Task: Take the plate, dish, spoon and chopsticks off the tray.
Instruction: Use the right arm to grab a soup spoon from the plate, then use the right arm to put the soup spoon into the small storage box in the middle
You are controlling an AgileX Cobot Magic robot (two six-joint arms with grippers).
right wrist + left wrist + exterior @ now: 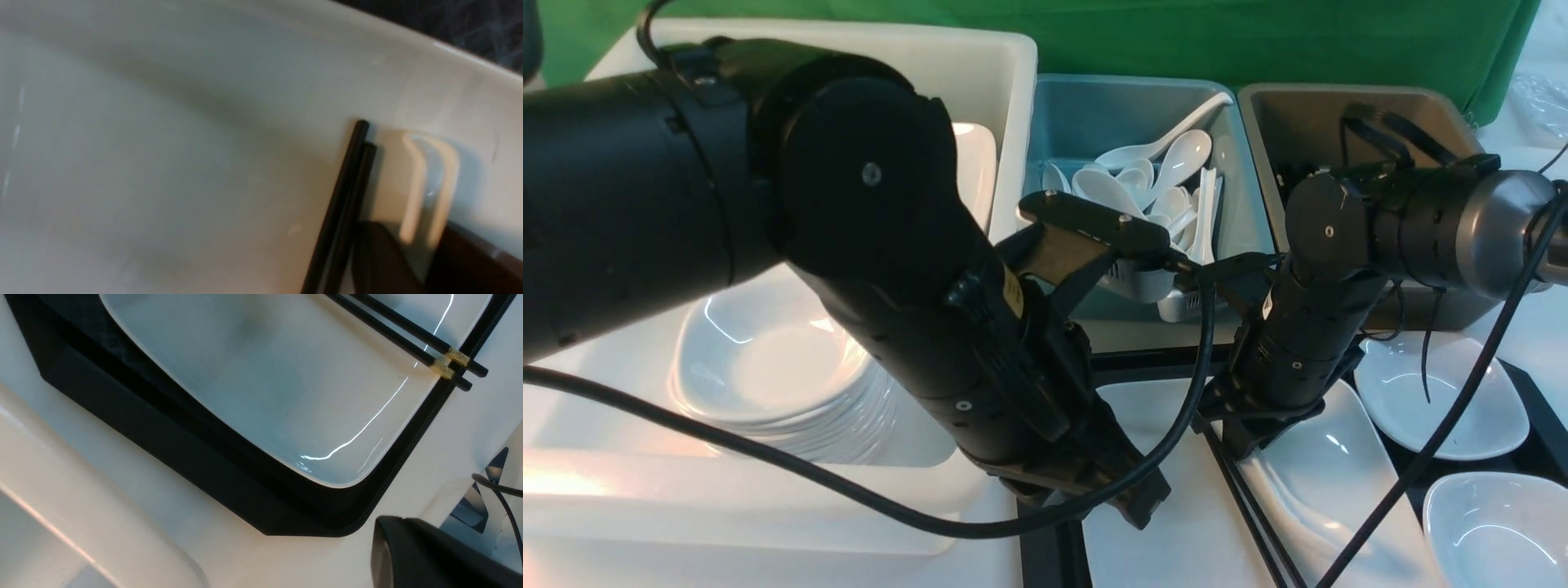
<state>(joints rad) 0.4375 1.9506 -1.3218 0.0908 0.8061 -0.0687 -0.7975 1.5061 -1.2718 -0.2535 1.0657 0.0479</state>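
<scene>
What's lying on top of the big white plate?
On the plate lie black chopsticks and the white spoon, side by side. The right gripper straddles the spoon's handle and hides its bowl end.

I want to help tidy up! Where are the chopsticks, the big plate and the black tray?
chopsticks (457, 356): left wrist view, on one stick's gold band.
plate (265, 396): left wrist view, on its glossy white middle.
tray (163, 433): left wrist view, on its bare black rim beside the plate.
</scene>
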